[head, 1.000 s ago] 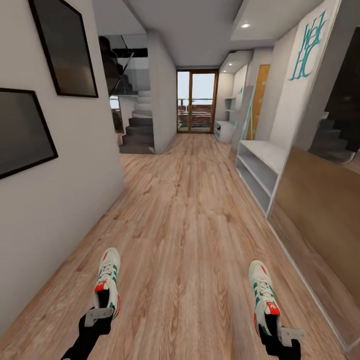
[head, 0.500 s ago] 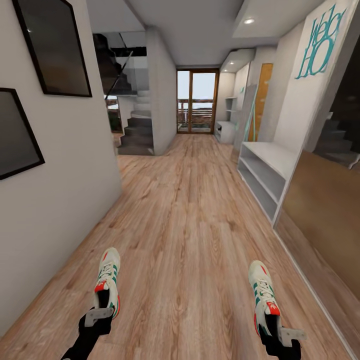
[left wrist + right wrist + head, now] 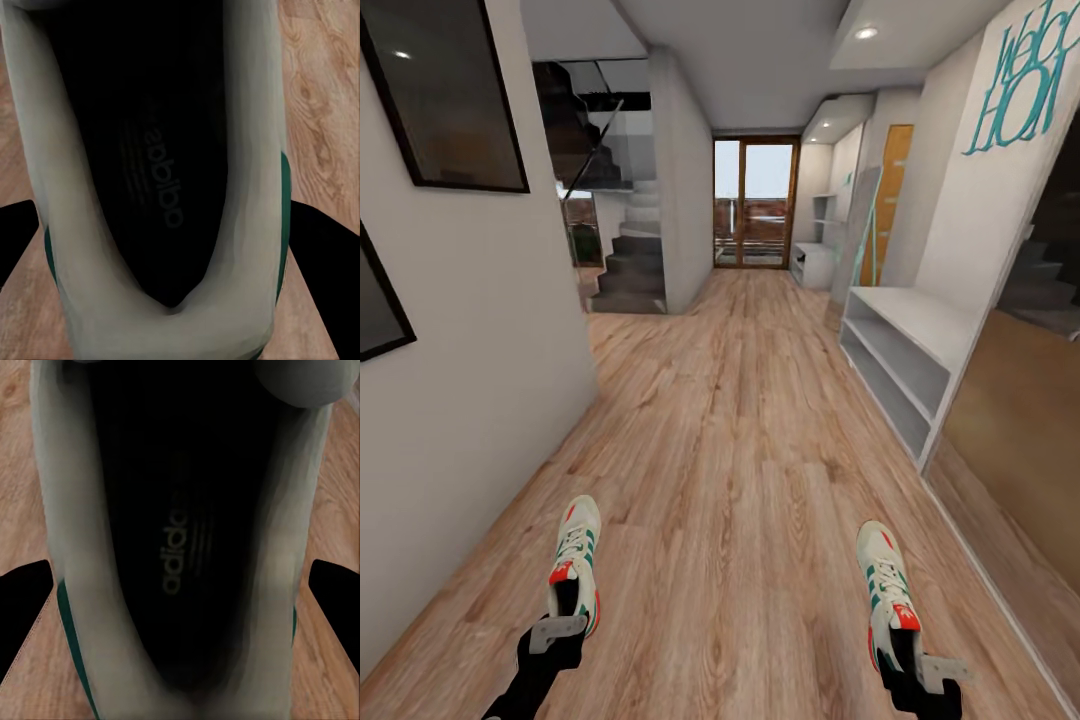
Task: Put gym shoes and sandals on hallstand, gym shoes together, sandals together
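I hold one gym shoe in each hand above the corridor floor (image 3: 730,470). My left gripper (image 3: 567,613) is shut on the heel of the left gym shoe (image 3: 576,555), toe pointing forward. Its dark inside (image 3: 165,150) fills the left wrist view between black fingers (image 3: 321,262). My right gripper (image 3: 901,642) is shut on the heel of the right gym shoe (image 3: 885,575), whose insole (image 3: 180,547) faces the right wrist camera. The hallstand (image 3: 812,264) stands far down the corridor on the right, with wall shelves above it. The sandals are out of view.
A plain low white two-tier bench (image 3: 905,350) stands along the right wall, with a brown panel (image 3: 1015,430) on the near side of it. The left wall (image 3: 470,350) carries dark framed pictures. Stairs (image 3: 625,270) rise at the far left, and a glass door (image 3: 754,203) closes the corridor's end.
The whole view has advanced down the corridor: the bench, the wall pictures and the lettering have slid outward and grown. Both shoes keep their places in my grippers.
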Motion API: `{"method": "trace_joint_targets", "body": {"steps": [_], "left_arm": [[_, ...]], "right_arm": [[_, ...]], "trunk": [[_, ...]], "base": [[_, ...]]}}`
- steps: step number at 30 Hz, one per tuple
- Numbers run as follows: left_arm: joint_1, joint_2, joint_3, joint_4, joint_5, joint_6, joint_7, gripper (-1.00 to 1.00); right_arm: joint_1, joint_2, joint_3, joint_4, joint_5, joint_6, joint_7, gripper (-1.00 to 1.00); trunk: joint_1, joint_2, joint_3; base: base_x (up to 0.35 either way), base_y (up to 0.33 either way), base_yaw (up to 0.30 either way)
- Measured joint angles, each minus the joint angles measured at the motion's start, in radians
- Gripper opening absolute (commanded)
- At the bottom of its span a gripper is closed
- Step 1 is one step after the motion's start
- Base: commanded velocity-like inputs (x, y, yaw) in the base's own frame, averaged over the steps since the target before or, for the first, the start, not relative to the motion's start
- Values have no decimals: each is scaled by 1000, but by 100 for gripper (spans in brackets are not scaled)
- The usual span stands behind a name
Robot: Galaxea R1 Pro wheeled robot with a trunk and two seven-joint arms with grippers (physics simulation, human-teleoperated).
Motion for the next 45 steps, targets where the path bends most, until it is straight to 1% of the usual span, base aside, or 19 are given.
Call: {"method": "trace_joint_targets", "body": {"steps": [45], "left_arm": [[0, 1, 0, 0, 1, 0, 0, -100]], "right_arm": [[0, 1, 1, 0, 0, 0, 0, -100]], "trunk": [[0, 0, 0]], "base": [[339, 0, 0]]}}
